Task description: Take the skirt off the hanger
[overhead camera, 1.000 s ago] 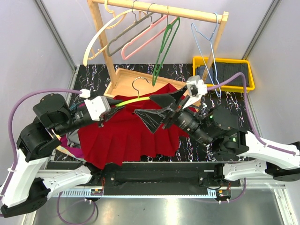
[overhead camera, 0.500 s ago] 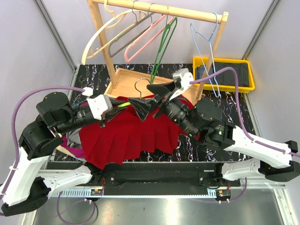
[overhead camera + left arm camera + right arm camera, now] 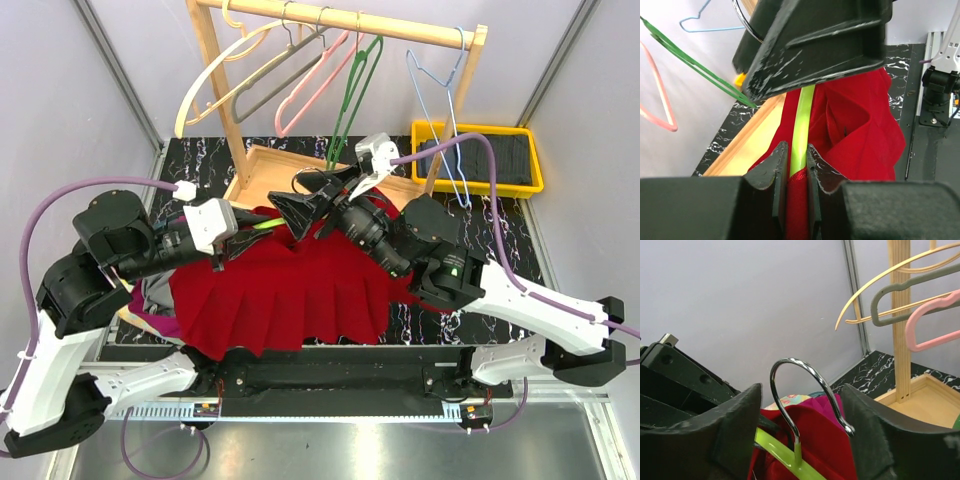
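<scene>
- Partly hidden: hanger (image 3: 801, 117) far end, behind R gripper (image 3: 800, 402).
- L gripper (image 3: 797, 160) pinches the green bar.
- R gripper jaws apart, straddling chrome hook (image 3: 815, 376).
- Red pleated skirt (image 3: 280, 295) bunches under bar.

The red pleated fabric skirt (image 3: 280, 300) hung from the hanger above the black marbled table (image 3: 505, 215) between the two arms, in front of the wooden garment rack (image 3: 215, 80). The lime plastic hanger with a chrome hook (image 3: 801, 120) sat at its far edge, bar running into the fabric. The left gripper (image 3: 796, 147) clamped the bar from the left. The right gripper (image 3: 800, 390) straddled the hook without touching it. The yellow plastic bin (image 3: 470, 127) sat right of the rack.
</scene>
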Available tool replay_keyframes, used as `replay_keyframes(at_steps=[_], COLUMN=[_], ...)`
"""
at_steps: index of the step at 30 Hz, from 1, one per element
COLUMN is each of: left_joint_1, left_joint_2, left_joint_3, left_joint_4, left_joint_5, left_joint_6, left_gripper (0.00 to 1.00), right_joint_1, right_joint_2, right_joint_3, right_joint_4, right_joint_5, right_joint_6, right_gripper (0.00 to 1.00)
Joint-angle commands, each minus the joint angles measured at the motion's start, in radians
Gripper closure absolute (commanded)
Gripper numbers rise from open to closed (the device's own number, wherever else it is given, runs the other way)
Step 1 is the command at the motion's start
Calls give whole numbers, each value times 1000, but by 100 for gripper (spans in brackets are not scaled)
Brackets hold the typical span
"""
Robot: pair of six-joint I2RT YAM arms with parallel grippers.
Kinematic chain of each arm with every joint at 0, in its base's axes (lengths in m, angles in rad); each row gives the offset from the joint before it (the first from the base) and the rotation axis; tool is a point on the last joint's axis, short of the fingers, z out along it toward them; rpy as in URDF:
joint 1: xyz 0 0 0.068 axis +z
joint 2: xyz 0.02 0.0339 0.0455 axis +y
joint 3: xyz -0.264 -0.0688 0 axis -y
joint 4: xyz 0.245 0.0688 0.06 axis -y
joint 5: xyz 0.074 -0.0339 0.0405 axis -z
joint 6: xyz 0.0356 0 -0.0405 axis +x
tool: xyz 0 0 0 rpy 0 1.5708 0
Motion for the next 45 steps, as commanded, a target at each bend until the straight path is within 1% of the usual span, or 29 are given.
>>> replay_keyframes(at_steps=[1,2,3,4,6,7,9,10,14,15,17,18,20,21,23,26,29,33,36,37,40,41,43,44,45], left_joint_1=[-3,-2,-3,-3,-2,-3,-3,-2,-3,-3,-3,-2,-3,-3,-2,-2,-3,-5,-8,-8,-12,-12,-19,-19,-20], left_joint_2=[-16,-22,-25,-27,-38,-41,-51,-57,-71,-70,-64,-59,-33,-21,22,73,84,73,41,33,12,5,-5,-8,-10], left_joint_3=[42,35,24,18,-2,-8,-31,-40,-71,-71,-59,-50,3,28,117,202,183,128,56,21,-33,-45,-74,-80,-90], left_joint_4=[158,156,156,156,158,158,159,161,162,164,164,162,162,162,162,162,165,164,153,145,125,115,107,105,105], left_joint_5=[41,41,41,42,36,36,32,29,26,29,41,47,52,52,61,84,110,136,150,153,153,151,150,147,145], left_joint_6=[-25,-25,-27,-27,-25,-24,-17,-16,-2,-2,-2,-5,-16,-22,-40,-89,-86,-96,-97,-88,-59,-50,-31,-28,-21], left_gripper=[100,100,100,100,100,100,100,100,100,92,69,47,31,14,13,13,16,21,27,32,39,44,49,55,57], right_joint_1=[-11,-15,-18,-20,-22,-22,-20,-22,-20,-20,-22,-22,-20,-20,-22,-20,-22,-22,-22,-22,-20,-22,-22,-22,-22], right_joint_2=[12,14,17,17,20,20,21,21,18,18,18,18,18,18,18,21,26,28,23,21,26,28,29,31,32], right_joint_3=[52,55,60,61,61,63,66,63,60,57,53,50,46,43,38,33,43,55,58,61,70,73,76,78,79], right_joint_4=[65,70,76,80,100,106,113,117,117,117,117,117,117,116,116,123,125,117,120,120,120,120,122,123,123], right_joint_5=[-37,-40,-49,-52,-65,-68,-72,-74,-91,-91,-94,-92,-95,-95,-97,-101,-117,-121,-124,-126,-134,-134,-144,-147,-150], right_joint_6=[12,12,14,12,12,9,11,9,9,9,9,6,9,9,11,18,21,21,15,15,17,18,20,23,26], right_gripper=[34,37,46,51,64,78,95,100,100,100,100,100,100,100,100,100,100,100,100,100,100,100,100,100,100])
